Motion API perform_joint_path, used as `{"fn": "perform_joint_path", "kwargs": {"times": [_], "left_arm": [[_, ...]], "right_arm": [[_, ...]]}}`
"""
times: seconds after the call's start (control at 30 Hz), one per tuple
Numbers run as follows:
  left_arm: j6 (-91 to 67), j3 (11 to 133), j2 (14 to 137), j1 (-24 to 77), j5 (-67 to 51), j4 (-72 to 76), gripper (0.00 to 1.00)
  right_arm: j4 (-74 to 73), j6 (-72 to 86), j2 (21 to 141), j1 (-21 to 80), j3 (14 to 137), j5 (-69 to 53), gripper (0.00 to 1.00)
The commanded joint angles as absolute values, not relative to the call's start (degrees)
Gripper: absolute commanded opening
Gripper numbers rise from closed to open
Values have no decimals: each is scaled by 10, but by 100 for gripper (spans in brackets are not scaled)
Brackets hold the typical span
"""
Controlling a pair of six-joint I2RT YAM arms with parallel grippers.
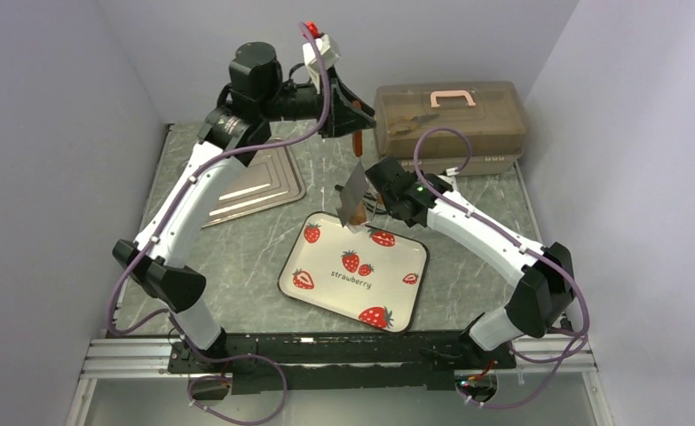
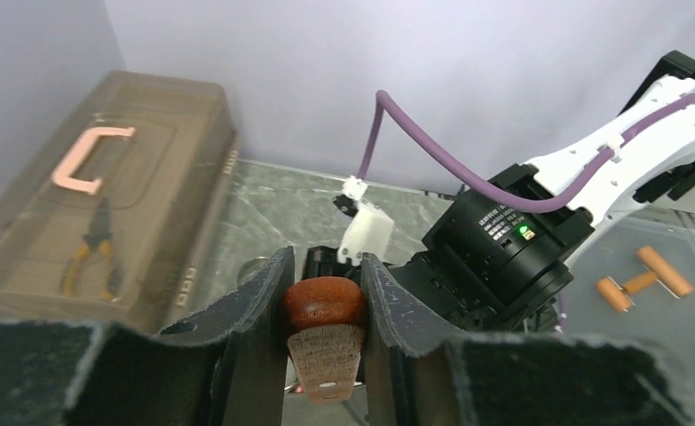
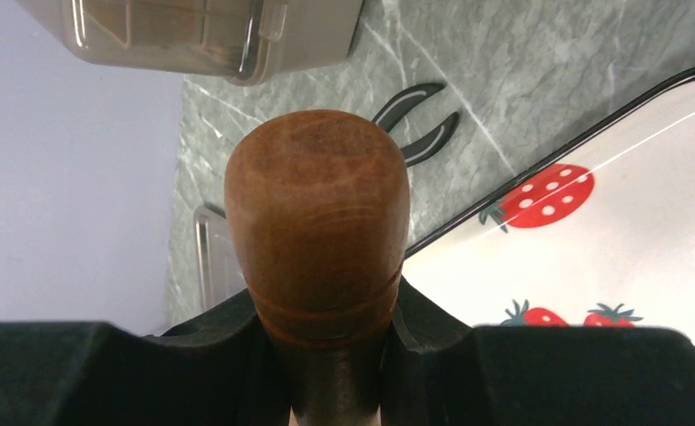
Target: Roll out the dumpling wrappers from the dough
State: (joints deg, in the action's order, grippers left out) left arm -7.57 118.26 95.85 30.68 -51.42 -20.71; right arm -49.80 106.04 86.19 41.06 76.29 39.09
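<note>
Nearest, the strawberry plate [image 1: 401, 262] lies flat on the grey marbled table [image 1: 237, 257] in front of the arm bases; no dough or dumpling wrappers can be seen on its white face. Above the plate's far edge, the right gripper [image 3: 326, 311] is clamped partway closed on the lower brown knob of the wooden roller [image 3: 317, 204], which stands steeply tilted, and the left gripper [image 2: 324, 293], higher and farther back, grips the brown handle of a separate grey-bladed tool likewise. Beyond them, a translucent toolbox [image 1: 450, 124] with a pink handle sits by the back wall, a metal tray [image 1: 259, 182] to its left.
</note>
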Motion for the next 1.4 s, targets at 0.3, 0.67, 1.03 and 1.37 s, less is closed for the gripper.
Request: {"fn": "perform_joint_path", "kwargs": {"times": [0.3,0.67,1.03,1.37], "left_arm": [[-115,1248,971,317,-563,-117,0],[-100,1274,999,348,-578,-97,0],[14,1191,989,352,-562,-152,0],[21,1138,976,321,-557,-159,0]], "right_arm": [[-419,1135,739,382,683,353,0],[-437,1174,707,370,668,332,0],[-413,1160,693,370,659,320,0],[-405,1139,673,369,627,333,0]]}}
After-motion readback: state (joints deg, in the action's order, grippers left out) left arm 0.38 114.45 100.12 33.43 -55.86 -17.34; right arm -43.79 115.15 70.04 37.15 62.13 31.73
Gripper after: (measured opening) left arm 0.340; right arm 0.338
